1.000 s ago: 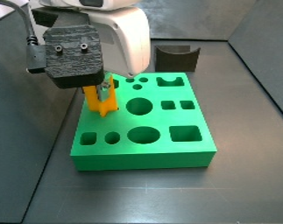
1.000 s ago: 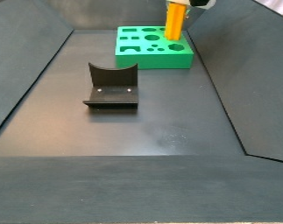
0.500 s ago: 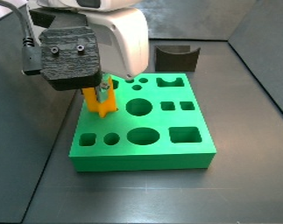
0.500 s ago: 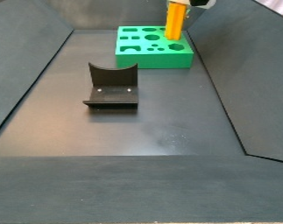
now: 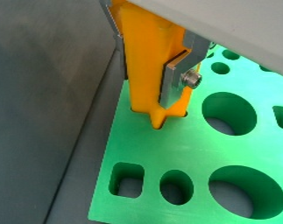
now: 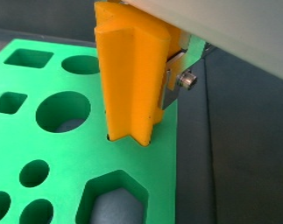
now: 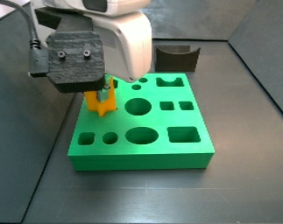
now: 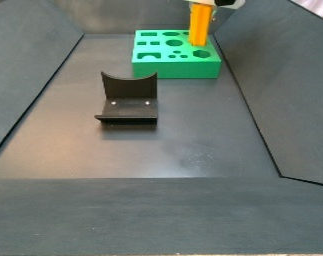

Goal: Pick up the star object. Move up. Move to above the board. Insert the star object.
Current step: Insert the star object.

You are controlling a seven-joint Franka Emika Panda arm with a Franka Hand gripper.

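Observation:
The orange star object point(image 5: 153, 74) stands upright in my gripper point(image 5: 155, 70), which is shut on it; a silver finger plate point(image 5: 179, 77) presses its side. It also shows in a wrist view point(image 6: 131, 74). Its lower end sits in a hole at the edge of the green board point(image 5: 190, 175), also seen in a wrist view point(image 6: 38, 131). In a side view the star object point(image 7: 100, 101) is at the board's point(image 7: 144, 136) back left part, below the gripper point(image 7: 102, 87). In a side view the star object point(image 8: 200, 25) stands at the board's point(image 8: 177, 55) right edge.
A dark grey U-shaped block point(image 8: 126, 100) stands on the floor in the middle of the bin; it shows behind the board in a side view point(image 7: 176, 58). Dark sloped bin walls point(image 8: 30, 100) surround the floor. The board has several open holes, among them a large circle point(image 5: 231, 112).
The gripper and star object have not moved; as much of the orange prism shows above the board as one second ago.

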